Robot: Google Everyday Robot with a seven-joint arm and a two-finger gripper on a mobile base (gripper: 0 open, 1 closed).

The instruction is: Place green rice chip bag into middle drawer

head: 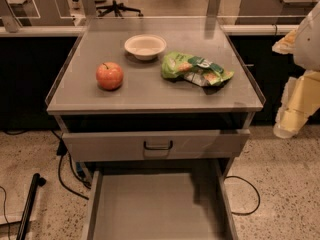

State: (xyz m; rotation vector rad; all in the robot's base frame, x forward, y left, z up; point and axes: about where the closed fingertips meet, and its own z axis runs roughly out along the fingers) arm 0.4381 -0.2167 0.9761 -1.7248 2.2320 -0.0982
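Light-green crinkled foil marks the green rice chip bag [196, 69], which lies flat on the grey cabinet top [150, 95], right of centre in the frame. Its dark green label faces up and its light-green end points toward the right edge. A white bowl [145, 46] sits just to the upper left of the bag, and a red-orange apple [109, 76] stands further left, well apart from it. Below the top, a grey drawer front [100, 146] with a small black handle [158, 145] is slightly out. Under it, at the bottom of the frame, the middle drawer [150, 206] is pulled out, its flat floor bare. The gripper [290, 115] hangs at the right edge of the frame, beside the cabinet and above the level of its top, well apart from the bag. It is open
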